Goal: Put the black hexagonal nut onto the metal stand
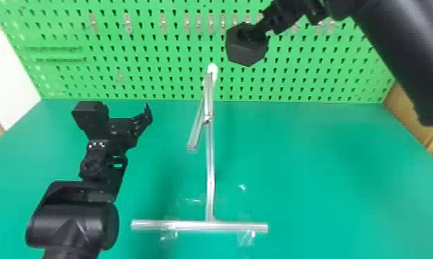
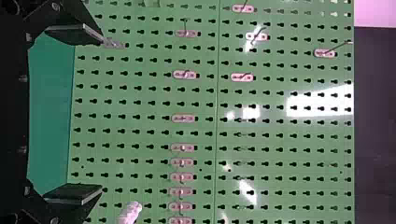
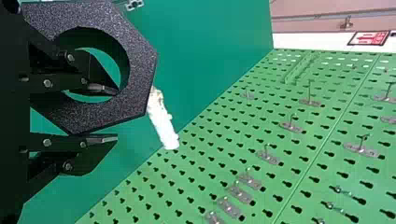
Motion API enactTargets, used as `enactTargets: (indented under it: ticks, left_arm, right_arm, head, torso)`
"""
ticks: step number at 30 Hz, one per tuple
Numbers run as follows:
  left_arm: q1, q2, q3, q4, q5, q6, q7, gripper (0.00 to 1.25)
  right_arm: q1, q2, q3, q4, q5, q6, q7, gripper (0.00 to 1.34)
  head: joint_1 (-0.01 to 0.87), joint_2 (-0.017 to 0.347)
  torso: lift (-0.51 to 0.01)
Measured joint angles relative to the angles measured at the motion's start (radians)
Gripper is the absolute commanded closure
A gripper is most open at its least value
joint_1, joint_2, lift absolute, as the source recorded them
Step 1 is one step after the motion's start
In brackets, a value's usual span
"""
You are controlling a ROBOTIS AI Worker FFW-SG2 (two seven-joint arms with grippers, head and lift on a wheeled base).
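Head view, upper right: our right fingers (image 1: 256, 32) clamp a thick black, six-sided nut (image 1: 243, 51), its round hole facing our wrist; at left, our left fingers (image 1: 144, 120) stand apart.

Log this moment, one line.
Right gripper: jaws holding black hexagonal nut by its rim | nut raised right of metal stand, not on it | left gripper: jaws open, empty, left of stand

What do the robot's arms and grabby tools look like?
Both arms are black. The left arm has a shiny, rounded casing; the right arm has a long, smooth one. The left tool and right tool are black too, each with two flat fingers and small round screws.
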State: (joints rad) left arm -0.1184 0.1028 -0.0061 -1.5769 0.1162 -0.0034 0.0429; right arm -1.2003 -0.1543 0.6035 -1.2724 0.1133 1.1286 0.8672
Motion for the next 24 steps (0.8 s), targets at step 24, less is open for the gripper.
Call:
enactTargets:
  ticks: [24]
  left_arm:
    - [0.004, 0.000, 0.002, 0.000, -0.001, 0.002, 0.000, 0.15]
  right_arm:
    - [-0.057, 0.020, 0.133, 0.008, -0.157, -0.005, -0.059, 1.08]
  head:
    - [0.693, 0.081]
  torso:
    - [-0.001]
